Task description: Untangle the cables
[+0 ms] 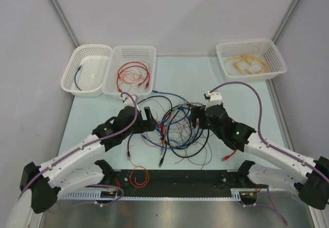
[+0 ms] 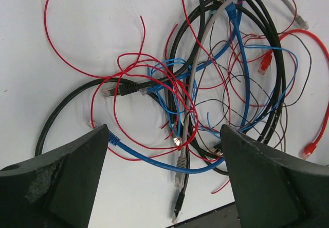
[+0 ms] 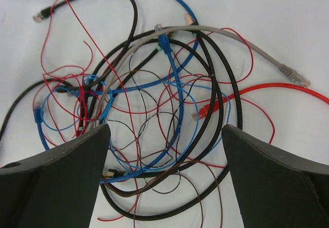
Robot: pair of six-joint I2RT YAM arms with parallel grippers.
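The cables (image 1: 177, 127) lie in one tangle on the table between my two grippers: black, blue, red, grey and thin brown wires looped through each other. My left gripper (image 1: 149, 120) is open at the tangle's left edge. In the left wrist view it (image 2: 165, 130) stands open over a blue cable (image 2: 154, 161), a grey plug (image 2: 181, 162) and thin red wire. My right gripper (image 1: 196, 119) is open at the tangle's right edge. In the right wrist view it (image 3: 165, 127) stands open over a black cable (image 3: 226, 99), blue loops (image 3: 175, 79) and thin brown wire (image 3: 205, 166). Neither holds anything.
Three white baskets stand at the back: one with a blue cable (image 1: 86, 69), one with red cables (image 1: 131, 69), and one at the right with yellow cables (image 1: 250, 58). A loose red loop (image 1: 139, 176) lies at the near edge between the arm bases.
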